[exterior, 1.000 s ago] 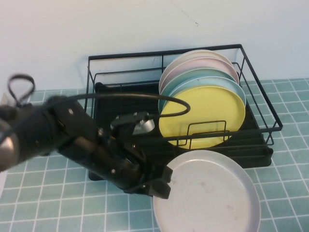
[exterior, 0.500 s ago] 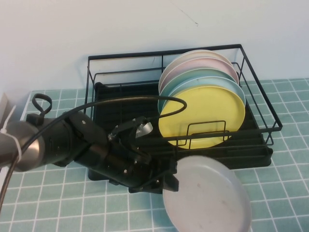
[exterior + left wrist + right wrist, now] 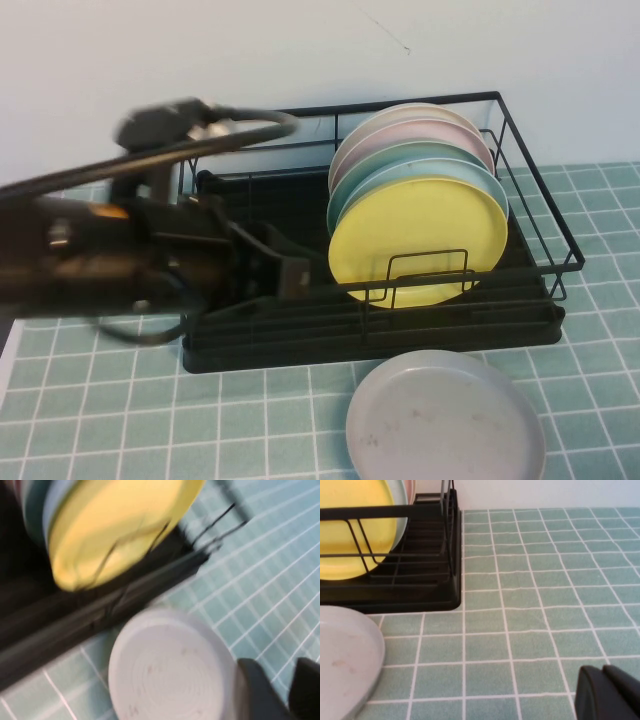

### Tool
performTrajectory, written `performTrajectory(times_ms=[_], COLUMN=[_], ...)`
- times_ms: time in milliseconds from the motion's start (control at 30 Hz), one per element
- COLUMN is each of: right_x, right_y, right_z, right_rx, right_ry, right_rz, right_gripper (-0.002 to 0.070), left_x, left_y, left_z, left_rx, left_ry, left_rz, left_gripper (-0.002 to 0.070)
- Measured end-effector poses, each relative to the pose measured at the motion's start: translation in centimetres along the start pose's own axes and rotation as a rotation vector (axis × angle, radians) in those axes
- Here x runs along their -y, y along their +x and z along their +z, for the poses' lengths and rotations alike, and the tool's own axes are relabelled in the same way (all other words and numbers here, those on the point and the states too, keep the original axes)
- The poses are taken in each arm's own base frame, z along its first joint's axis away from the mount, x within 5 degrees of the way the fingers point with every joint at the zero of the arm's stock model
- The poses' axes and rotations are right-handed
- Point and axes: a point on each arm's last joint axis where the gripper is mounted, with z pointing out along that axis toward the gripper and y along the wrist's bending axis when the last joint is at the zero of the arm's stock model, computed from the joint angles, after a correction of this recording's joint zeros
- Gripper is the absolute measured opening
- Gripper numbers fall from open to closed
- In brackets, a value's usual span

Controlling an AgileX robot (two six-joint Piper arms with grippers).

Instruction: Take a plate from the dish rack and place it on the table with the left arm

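The pale grey plate [image 3: 445,420] lies flat on the green tiled table [image 3: 250,420] just in front of the black dish rack [image 3: 541,215]. My left arm is blurred over the rack's left half. Its gripper [image 3: 293,273] is up and to the left of the plate, clear of it. In the left wrist view the left gripper [image 3: 282,692] is open and empty beside the plate [image 3: 165,670]. My right gripper [image 3: 610,692] is shut and empty, low over the tiles, right of the rack [image 3: 395,600] and the plate [image 3: 345,670]. It does not show in the high view.
Several plates stand upright in the rack's right half, a yellow plate [image 3: 415,235] in front and a light blue plate [image 3: 440,168] behind it. The rack's left half holds no plates. A white wall stands behind the rack. Bare tiles [image 3: 530,605] lie right of the rack.
My left gripper has let go of the grey plate, which now lies flat on the table. The left arm has pulled back up and to the left, over the rack.
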Motion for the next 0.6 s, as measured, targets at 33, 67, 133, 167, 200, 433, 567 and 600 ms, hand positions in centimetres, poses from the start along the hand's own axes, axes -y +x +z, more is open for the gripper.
performTrajectory(times_ms=[33,67,133,167,200,433,567,600], right_x=[0.0,0.0,0.0,0.0,0.0,0.0,0.0,0.0], right_y=[0.0,0.0,0.0,0.0,0.0,0.0,0.0,0.0], right_z=[0.0,0.0,0.0,0.0,0.0,0.0,0.0,0.0], right_rx=[0.0,0.0,0.0,0.0,0.0,0.0,0.0,0.0], right_ry=[0.0,0.0,0.0,0.0,0.0,0.0,0.0,0.0], right_rz=[0.0,0.0,0.0,0.0,0.0,0.0,0.0,0.0], right_gripper=[-0.0001,-0.0001,-0.0001,-0.0001,-0.0001,-0.0001,-0.0001,-0.0001], left_x=[0.7,1.5,2.4,2.8,2.9,2.2,1.4,1.1], left_y=[0.0,0.1,0.6,1.0,1.4,7.0,10.9,11.8], left_z=[-1.6,-3.5,-6.3,-8.0,-9.0,-14.9,-16.4,-16.6], left_rx=[0.041,0.085,0.14,0.167,0.183,0.298,0.381,0.412], left_ry=[0.001,-0.009,-0.026,-0.055,-0.078,-0.217,-0.197,-0.186], left_rz=[0.042,0.089,0.134,0.151,0.158,0.144,0.109,0.1], left_gripper=[0.0137,0.0082,0.0037,0.0022,0.0015,0.0001,-0.0001,-0.0001])
